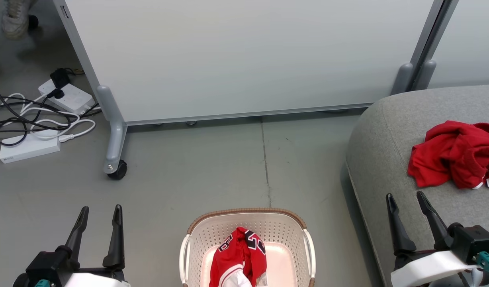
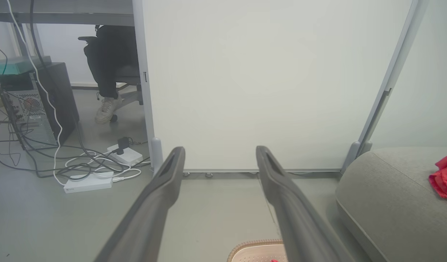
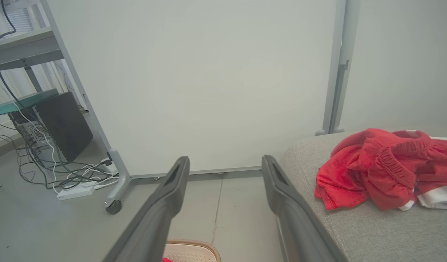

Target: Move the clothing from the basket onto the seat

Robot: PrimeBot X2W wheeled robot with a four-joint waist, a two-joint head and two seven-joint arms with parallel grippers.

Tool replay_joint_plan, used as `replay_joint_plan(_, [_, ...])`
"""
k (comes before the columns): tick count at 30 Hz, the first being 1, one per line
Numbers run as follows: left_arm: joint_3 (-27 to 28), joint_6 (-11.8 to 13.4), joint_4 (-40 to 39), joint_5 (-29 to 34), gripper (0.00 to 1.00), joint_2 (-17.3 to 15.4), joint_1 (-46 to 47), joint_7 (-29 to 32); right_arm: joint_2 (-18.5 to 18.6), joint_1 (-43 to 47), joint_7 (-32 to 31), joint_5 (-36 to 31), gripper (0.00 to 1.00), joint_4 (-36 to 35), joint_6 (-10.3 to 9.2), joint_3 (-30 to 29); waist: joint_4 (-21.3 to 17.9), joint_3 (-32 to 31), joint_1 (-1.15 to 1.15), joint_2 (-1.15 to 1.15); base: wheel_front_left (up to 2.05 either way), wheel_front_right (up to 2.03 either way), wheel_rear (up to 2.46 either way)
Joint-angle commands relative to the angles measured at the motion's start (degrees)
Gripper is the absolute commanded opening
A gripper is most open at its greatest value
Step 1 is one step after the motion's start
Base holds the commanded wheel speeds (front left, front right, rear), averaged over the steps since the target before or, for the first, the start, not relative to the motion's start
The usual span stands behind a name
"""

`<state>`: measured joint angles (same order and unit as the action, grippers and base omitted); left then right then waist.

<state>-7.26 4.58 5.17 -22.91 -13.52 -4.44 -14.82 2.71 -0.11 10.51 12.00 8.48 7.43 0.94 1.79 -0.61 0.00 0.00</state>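
We note our left hand (image 1: pixel 101 208) left of the basket (image 1: pixel 248 211), fingers apart, pointing forward, empty. Right hand (image 1: pixel 405 195) right of the basket, likewise spread, holding nothing. A red jersey (image 1: pixel 238 255) lies crumpled inside the basket. Right of the basket and farther, a red garment (image 1: pixel 455 153) lies on the seat (image 1: pixel 388 131). Beyond the basket stands a partition panel (image 1: pixel 244 59).

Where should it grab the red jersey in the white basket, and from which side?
Probably the raised top fold of the crumpled red numbered jersey, from straight above: it humps upward, and walls of the cream perforated plastic basket block the sides.
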Motion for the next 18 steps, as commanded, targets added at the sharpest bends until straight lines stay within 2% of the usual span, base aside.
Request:
replay_joint_plan(1, [-0.1,-0.3,0.3,0.3,1.0,-0.5,-0.3,0.1,0.3,0.7,-0.5,-0.4,1.0,-0.3,0.11,-0.2,0.0,-0.2,0.0,0.0,0.0,0.0,0.0])
replay_joint_plan(18, [-1.3,0.0,1.5,-0.1,1.0,-1.3,-0.9,1.1,0.3,2.0,-1.8,-0.1,1.0,-1.0,0.11,-1.1,0.0,-0.9,0.0,0.0,0.0,0.0,0.0])
